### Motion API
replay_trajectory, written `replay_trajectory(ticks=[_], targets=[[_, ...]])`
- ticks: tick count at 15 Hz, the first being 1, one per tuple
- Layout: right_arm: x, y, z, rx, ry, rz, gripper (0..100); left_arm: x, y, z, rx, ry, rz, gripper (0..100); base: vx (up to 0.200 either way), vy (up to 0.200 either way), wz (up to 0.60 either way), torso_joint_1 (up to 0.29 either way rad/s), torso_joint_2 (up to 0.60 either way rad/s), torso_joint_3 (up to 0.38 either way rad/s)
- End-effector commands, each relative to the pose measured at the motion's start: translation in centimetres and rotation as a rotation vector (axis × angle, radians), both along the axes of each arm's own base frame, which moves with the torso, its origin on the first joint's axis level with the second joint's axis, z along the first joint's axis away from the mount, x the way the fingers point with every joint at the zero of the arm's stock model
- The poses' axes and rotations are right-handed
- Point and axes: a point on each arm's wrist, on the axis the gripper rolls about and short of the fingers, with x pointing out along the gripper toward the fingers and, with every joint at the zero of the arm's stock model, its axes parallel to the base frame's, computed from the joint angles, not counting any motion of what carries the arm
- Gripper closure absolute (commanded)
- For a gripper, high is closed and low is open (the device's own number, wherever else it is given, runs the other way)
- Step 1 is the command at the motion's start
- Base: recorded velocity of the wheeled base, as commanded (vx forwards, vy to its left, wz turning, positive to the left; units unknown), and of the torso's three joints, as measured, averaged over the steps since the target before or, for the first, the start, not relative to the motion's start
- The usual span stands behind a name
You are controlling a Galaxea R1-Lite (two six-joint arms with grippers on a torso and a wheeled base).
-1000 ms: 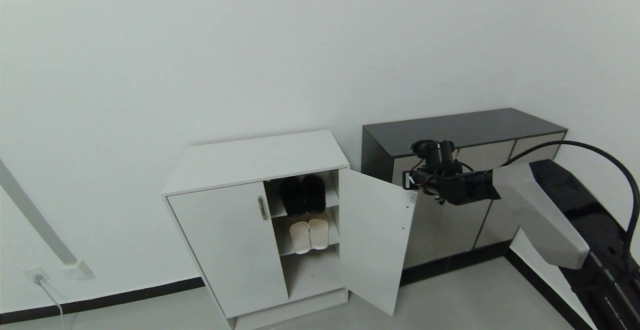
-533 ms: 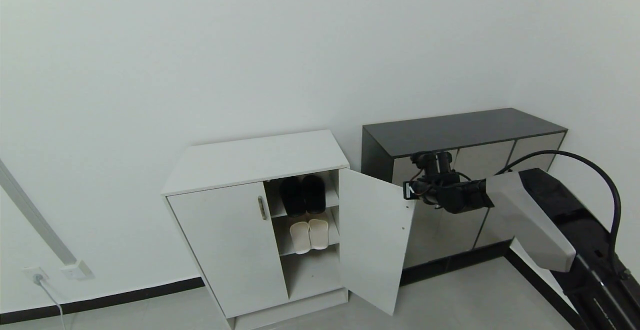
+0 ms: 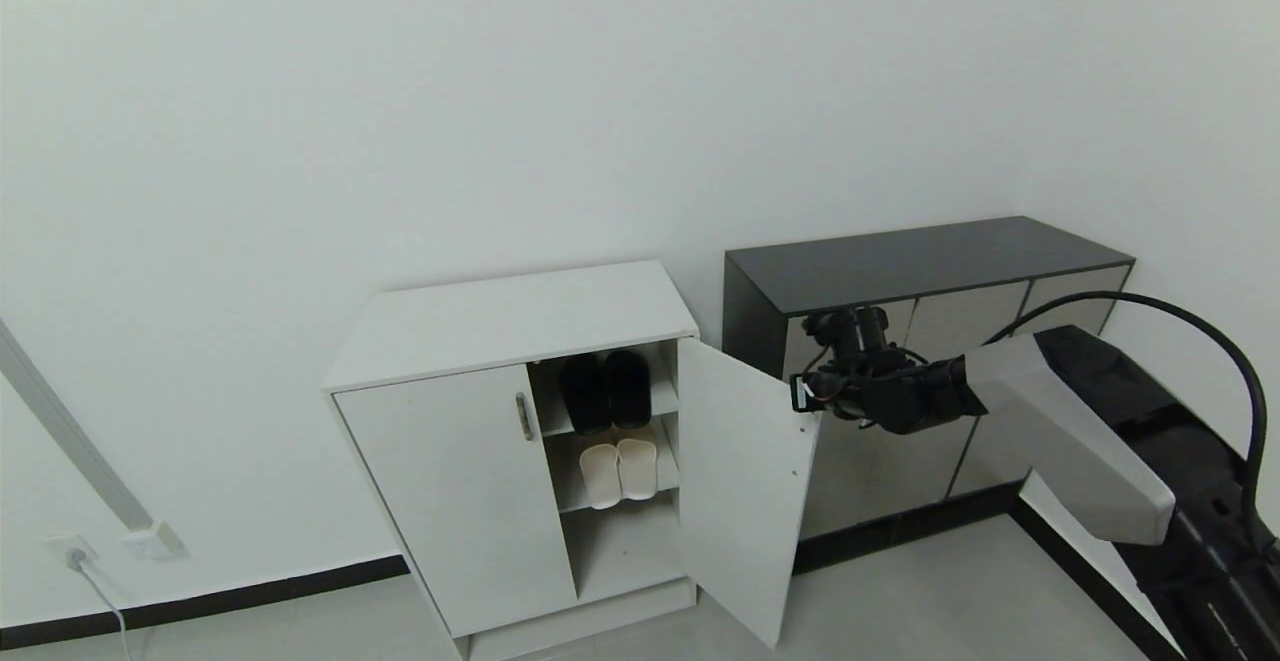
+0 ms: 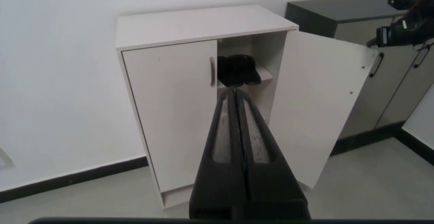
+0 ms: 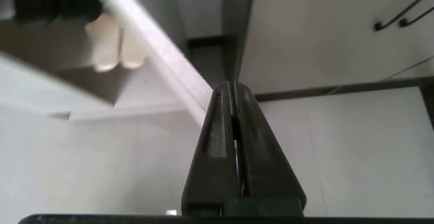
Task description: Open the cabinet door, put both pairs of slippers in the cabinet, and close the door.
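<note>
The white cabinet (image 3: pixel 510 326) stands against the wall with its left door shut and its right door (image 3: pixel 745 481) swung partly open. A black pair of slippers (image 3: pixel 605 391) lies on the top shelf and a white pair (image 3: pixel 620 471) on the shelf below. My right gripper (image 3: pixel 800 393) is shut and rests against the upper outer edge of the open door. Its wrist view has the shut fingertips (image 5: pixel 234 88) close to the door edge (image 5: pixel 149 44), with the white slippers (image 5: pixel 115 37) beyond. My left gripper (image 4: pixel 234 95) is shut, held back from the cabinet (image 4: pixel 203 27), with nothing in it.
A dark-topped cabinet with grey doors (image 3: pixel 930 261) stands right beside the white one, just behind the open door. A wall socket with a cord (image 3: pixel 70 549) is low on the left. Bare grey floor (image 3: pixel 900 601) lies in front of both cabinets.
My right gripper has moved down and left against the door's outer edge. The door has swung a little toward the cabinet.
</note>
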Motion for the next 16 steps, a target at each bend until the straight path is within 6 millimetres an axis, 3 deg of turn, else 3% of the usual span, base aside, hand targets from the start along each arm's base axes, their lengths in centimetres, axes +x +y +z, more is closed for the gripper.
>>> replay_trajectory(ticks=[1,3,5,11,14,16], targets=[[-3.1,1.9,3.3,0.007,-0.012,0.056,100,0.0,0.0,0.0,0.001,0.0,0.0,100,0.0,0.0,0.0,0.0,0.0,0.0],[-5.7,3.0,4.5,0.015,0.001,0.095,100,0.0,0.0,0.0,0.0,0.0,0.0,100,0.0,0.0,0.0,0.0,0.0,0.0],[-6.7,3.3,4.4,0.013,-0.005,0.105,100,0.0,0.0,0.0,0.001,0.0,0.0,100,0.0,0.0,0.0,0.0,0.0,0.0],[-5.5,3.6,-0.9,-0.027,0.062,0.1,100,0.0,0.0,0.0,0.0,0.0,0.0,100,0.0,0.0,0.0,0.0,0.0,0.0],[-7.0,6.2,-1.2,-0.027,0.072,0.159,100,0.0,0.0,0.0,0.001,0.0,0.002,100,0.0,0.0,0.0,0.0,0.0,0.0],[-8.1,7.8,-0.3,-0.014,0.058,0.196,100,0.0,0.0,0.0,0.0,0.0,0.0,100,0.0,0.0,0.0,0.0,0.0,0.0]])
